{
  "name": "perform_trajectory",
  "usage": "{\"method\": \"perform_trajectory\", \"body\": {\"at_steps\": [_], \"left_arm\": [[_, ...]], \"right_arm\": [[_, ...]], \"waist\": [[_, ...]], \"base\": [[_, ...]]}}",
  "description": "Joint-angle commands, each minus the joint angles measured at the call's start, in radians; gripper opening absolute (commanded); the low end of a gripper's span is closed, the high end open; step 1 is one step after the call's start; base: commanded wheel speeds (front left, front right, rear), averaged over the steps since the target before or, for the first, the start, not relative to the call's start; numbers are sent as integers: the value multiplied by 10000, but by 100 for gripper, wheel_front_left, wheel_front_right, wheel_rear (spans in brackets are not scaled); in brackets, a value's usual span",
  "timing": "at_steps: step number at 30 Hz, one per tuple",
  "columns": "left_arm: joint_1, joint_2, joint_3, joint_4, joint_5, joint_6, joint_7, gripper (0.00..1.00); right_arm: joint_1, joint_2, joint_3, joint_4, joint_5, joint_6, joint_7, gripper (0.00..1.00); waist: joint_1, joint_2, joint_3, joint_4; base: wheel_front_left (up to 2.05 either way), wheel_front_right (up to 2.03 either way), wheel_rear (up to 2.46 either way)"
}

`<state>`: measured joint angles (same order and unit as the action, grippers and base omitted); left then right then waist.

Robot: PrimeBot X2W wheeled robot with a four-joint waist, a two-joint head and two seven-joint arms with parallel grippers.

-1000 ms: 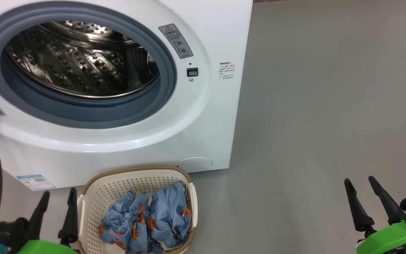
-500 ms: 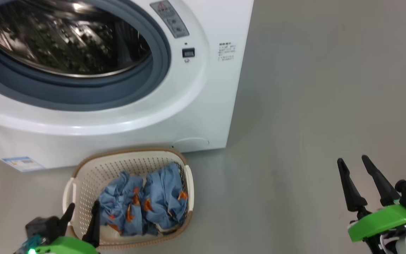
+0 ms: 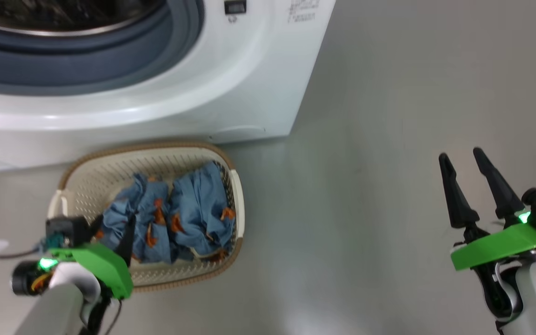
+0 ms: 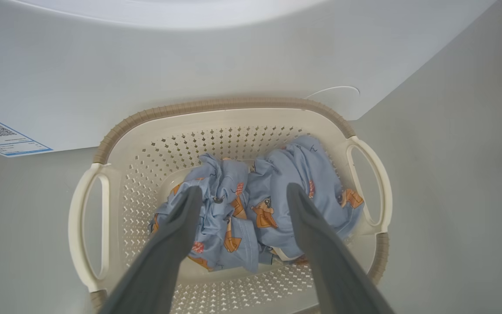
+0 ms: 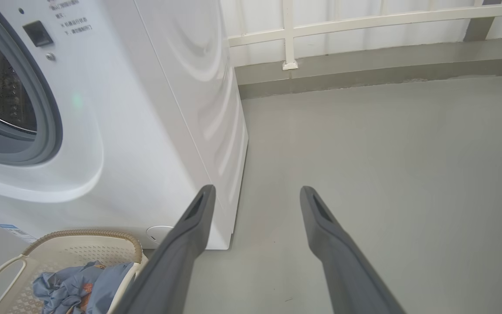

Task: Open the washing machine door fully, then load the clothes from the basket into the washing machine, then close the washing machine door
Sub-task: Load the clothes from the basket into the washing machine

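Left hand (image 4: 244, 190) moved over the clothes (image 4: 307, 157), spread wide.

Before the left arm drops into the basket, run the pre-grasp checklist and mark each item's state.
1. Left fingers open: ok, spread wide.
2. Left fingers above the clothes: ok, the fabric lies between them in the left wrist view.
3. Clothes inside the basket: ok, both garments lie in it.
4. Washing machine drum mouth uncovered: ok.
5. Door swung fully open: cannot tell.
6. Right fingers away from the basket: ok, open above bare floor.
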<state>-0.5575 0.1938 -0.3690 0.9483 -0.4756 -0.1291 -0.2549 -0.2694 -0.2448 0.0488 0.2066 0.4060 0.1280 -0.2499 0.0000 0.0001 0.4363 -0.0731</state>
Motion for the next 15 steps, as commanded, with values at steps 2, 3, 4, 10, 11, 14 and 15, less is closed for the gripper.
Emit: {"method": "perform_trajectory", "body": {"at_steps": [2, 3, 4, 10, 11, 14, 15], "left_arm": [[-603, 432, 5, 467, -157, -15, -65, 100], [-862, 450, -129, 752, -206, -15, -49, 100], [-1106, 475, -255, 1019, -245, -15, 12, 100], [-2405, 698, -822, 2304, -349, -15, 489, 100], [-2587, 744, -888, 2472, -355, -15, 564, 100], [-3079, 858, -1004, 2831, -360, -15, 725, 100], [-3226, 929, -1017, 2926, -362, -15, 782, 100]], "right_arm": [[-168, -41, 217, -304, -163, 27, -118, 100], [-253, -28, 222, -340, -171, 27, -118, 100], [-332, -15, 228, -372, -180, 27, -118, 100], [-796, 47, 239, -548, -230, 27, -118, 100], [-879, 71, 229, -582, -235, 27, -118, 100], [-1093, 133, 214, -624, -257, 27, -118, 100], [-1161, 148, 240, -626, -264, 27, -118, 100]], "waist": [[0, -1, 1049, -191], [0, -1, 1193, -214], [0, -1, 1329, -237], [0, -1, 2132, -359], [0, -1, 2260, -388], [0, -1, 2617, -456], [0, -1, 2731, -485]], "base": [[0, 0, 0], [0, 0, 0], [0, 0, 0], [0, 0, 0], [0, 0, 0], [0, 0, 0], [0, 0, 0]]}}
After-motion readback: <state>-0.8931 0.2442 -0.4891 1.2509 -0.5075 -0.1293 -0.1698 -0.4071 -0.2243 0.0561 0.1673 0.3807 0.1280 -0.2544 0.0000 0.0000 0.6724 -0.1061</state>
